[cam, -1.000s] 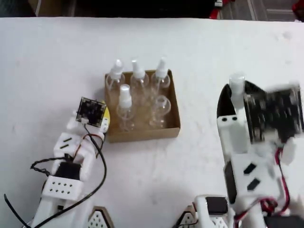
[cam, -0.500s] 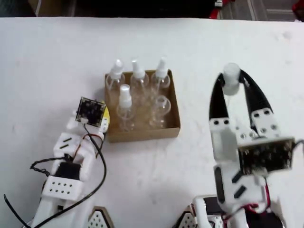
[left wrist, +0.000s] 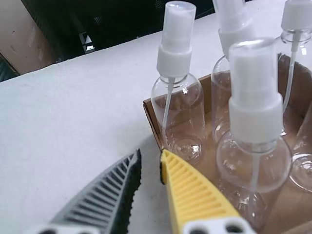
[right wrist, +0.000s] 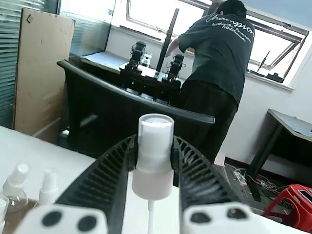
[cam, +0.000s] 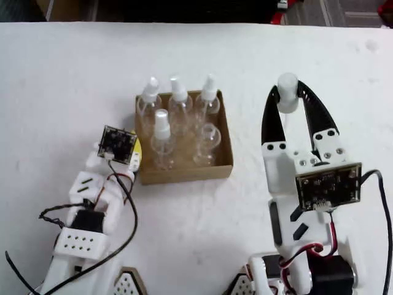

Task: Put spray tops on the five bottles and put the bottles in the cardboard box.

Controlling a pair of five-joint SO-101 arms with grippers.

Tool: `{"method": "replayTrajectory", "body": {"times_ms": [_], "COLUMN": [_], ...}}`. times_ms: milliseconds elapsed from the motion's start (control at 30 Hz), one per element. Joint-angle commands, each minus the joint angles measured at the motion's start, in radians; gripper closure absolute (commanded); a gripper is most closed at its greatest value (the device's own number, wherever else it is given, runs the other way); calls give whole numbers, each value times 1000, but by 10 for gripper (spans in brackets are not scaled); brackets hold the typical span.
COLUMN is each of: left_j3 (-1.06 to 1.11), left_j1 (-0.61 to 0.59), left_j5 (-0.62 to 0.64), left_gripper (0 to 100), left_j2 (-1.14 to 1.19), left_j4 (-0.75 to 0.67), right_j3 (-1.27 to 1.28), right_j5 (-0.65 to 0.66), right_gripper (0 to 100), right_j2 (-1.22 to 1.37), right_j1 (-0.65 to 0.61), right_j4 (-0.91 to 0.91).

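right jaws clamp white plastic spray top [cam: 287, 101], right of the cardboard box [cam: 184, 174]. left jaws: ribbed, narrow gap, empty, left of it.

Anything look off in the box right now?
One bottle, near-right in the cardboard box, has a bare open neck; the other four bottles are capped. A spray top is clamped in the right tool. Nothing tipped or spilled.

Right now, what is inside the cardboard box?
Five clear bottles stand in the cardboard box. Four wear spray tops; the near-right bottle has a bare neck. The box floor directly beneath them is covered, so anything small lying there cannot be told.
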Motion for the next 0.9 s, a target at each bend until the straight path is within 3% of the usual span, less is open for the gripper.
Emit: {"method": "replayTrajectory", "body": {"times_ms": [0,300,467,600,867], "left_j3": [-8,-8,-8,-8,-8], "left_j1": [15,13,13,16,16], "left_j5": [-11,-11,-11,-11,-11], "left_gripper": [932,932,932,932,932], "left_j2": [2,2,2,2,2], "left_j4": [-18,-18,-18,-23,-25], "right_j3": [-9,-9,8,83,284], "right_j5": [-106,-322,-342,-324,-89], "right_gripper": [984,984,984,984,984], "right_j2": [-1,1,8,8,12], "right_j1": [-2,-2,-5,-2,-24], "right_j4": [-47,-120,-139,-239,-693]}}
